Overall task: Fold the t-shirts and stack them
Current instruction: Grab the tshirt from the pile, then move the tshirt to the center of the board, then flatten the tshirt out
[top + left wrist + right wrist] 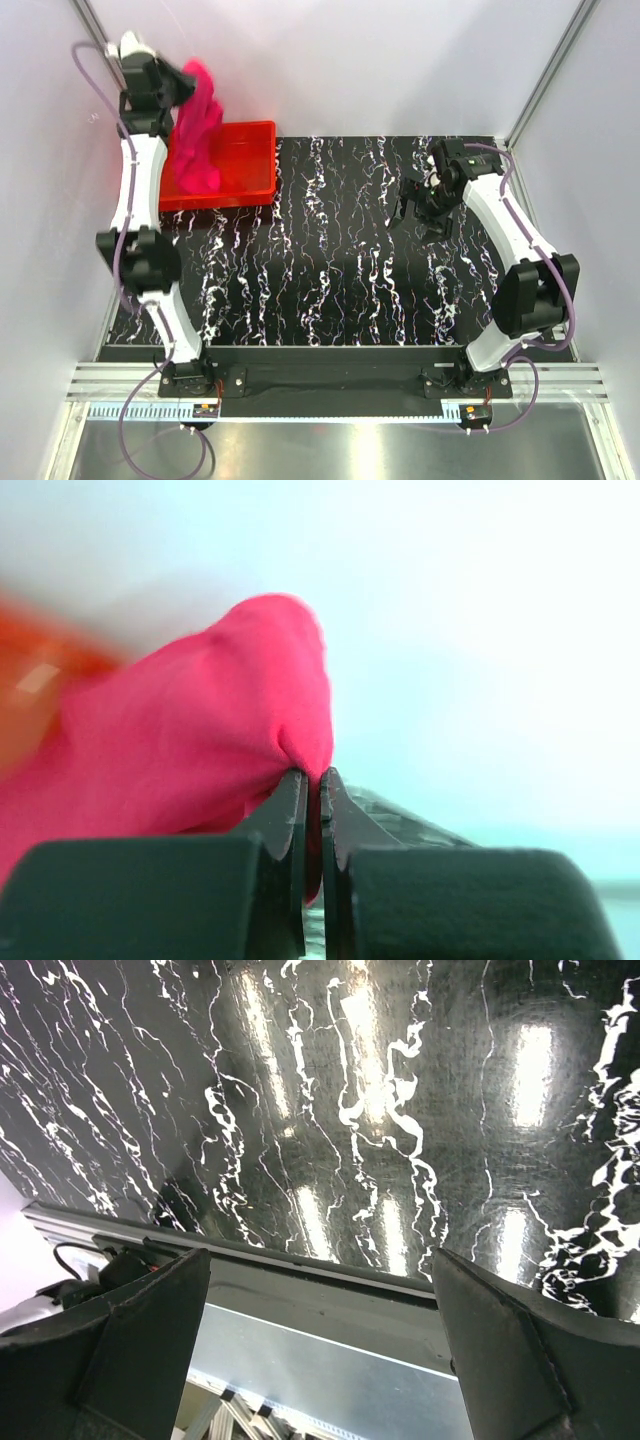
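The left jaws are clenched on a pinch of the bright magenta-pink soft cloth t-shirt (pixel 200 730), which hangs from them over the left end of the rigid red rectangular plastic tray (pixel 245 165). The left arm (pixel 135 190) reaches up toward the back-left corner. The right arm (pixel 500 215) bends inward, and the right jaws are spread wide and empty above the black white-veined tabletop (pixel 330 270).

Overall light: bright and even, coming from overhead.
Glare: soft lamp patches gleam on the glossy desk (pixel 370 1020) in the right wrist view.
Blur: the left wrist view is smeared; the t-shirt (pixel 200 740) is soft-edged and the red tray (pixel 35 680) is an orange streak.
Background: washed out to pale white there.
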Robot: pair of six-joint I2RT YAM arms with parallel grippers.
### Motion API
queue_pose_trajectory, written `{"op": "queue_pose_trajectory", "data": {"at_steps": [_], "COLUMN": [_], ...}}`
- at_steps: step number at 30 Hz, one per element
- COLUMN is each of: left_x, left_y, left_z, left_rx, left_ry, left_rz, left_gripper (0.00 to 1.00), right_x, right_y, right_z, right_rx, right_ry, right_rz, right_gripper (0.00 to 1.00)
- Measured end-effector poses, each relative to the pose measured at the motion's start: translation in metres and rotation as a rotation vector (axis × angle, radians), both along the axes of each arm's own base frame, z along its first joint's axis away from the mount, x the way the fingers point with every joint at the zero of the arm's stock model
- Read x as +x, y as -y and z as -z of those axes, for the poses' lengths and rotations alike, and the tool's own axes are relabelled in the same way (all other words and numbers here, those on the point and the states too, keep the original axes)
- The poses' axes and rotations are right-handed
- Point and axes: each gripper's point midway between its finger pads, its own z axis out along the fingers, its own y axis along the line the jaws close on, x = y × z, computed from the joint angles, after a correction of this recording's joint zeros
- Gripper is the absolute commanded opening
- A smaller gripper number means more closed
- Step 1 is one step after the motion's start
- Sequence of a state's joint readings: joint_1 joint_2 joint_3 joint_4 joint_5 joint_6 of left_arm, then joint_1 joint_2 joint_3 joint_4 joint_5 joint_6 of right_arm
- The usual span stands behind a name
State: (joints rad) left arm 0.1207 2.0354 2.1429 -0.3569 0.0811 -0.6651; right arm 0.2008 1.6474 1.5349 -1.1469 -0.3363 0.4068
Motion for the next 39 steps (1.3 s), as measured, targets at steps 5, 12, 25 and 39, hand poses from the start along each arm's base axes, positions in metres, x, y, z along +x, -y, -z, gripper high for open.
{"op": "queue_pose_trajectory", "data": {"at_steps": [5, 12, 25, 39], "left_x": [-0.109, -0.312, -0.293, -0.291], "left_y": [0.116, 0.18, 0.215, 0.282], "left_z": [-0.176, -0.288, 0.002, -0.003], "left_rx": [0.008, -0.05, -0.174, -0.152], "left_ry": [0.347, 0.651, -0.015, -0.105], "left_rz": [0.246, 0.509, 0.587, 0.808], "left_gripper": [0.0, 0.0, 0.0, 0.05], "right_x": [-0.002, -0.013, -0.069, -0.073], "right_y": [0.001, 0.002, 0.006, 0.003], "right_z": [-0.016, -0.071, -0.099, -0.075], "right_rx": [0.0, 0.044, 0.104, 0.111], "right_ry": [0.038, 0.213, 0.3, 0.229], "right_rz": [-0.01, -0.027, -0.027, -0.037], "right_gripper": [1.0, 1.0, 1.0, 1.0]}}
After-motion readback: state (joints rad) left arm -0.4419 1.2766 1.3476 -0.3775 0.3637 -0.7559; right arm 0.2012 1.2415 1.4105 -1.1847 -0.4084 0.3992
